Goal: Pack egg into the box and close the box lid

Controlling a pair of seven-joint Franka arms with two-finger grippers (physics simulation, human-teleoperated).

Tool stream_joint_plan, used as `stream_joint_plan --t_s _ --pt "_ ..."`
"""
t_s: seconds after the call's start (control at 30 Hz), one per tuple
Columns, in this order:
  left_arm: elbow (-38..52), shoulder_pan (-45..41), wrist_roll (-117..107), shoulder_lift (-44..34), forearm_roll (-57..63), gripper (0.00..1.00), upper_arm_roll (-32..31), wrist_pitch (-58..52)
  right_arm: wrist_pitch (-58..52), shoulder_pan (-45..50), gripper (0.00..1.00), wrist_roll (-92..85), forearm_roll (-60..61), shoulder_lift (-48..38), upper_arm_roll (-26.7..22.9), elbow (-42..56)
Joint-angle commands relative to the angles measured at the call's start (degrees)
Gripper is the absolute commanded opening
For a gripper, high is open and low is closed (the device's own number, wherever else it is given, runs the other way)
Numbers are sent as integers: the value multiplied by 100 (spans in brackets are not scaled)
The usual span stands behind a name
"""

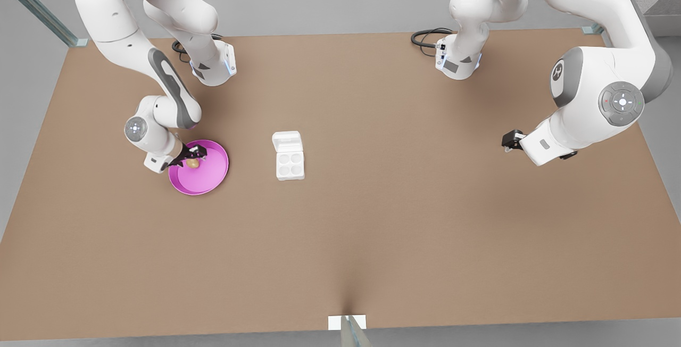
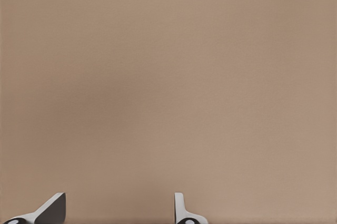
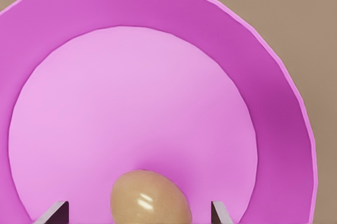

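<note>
R gripper (image 1: 190, 156) astride egg (image 1: 192, 163)

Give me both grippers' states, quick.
Right gripper: open, fingers either side of the egg in the pink dish.
Left gripper: open, empty, waiting above the table.

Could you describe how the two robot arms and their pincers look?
Both arms are glossy white with grey joint bands and round grey caps. The right pincer has black fingers; the left pincer is black too, with pale-edged fingers. Black cables coil at the bases.
</note>
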Motion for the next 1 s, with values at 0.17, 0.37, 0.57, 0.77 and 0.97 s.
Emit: stream_joint_plan --t_s 0.17,0.37,0.57,0.77,0.97 --pt "3 0 -2 35 3 100 -1 7 141 5 100 -33 10 124 1 0" --pt "3 0 -2 35 3 100 -1 7 141 14 100 -33 10 159 10 0" --pt "3 0 -2 44 3 100 -1 -2 132 58 90 125 18 159 1 9" --pt "3 0 -2 44 3 100 -1 -2 123 102 42 186 18 159 1 9" --pt "3 -8 -10 44 3 100 -10 -2 0 84 41 186 18 124 10 97"
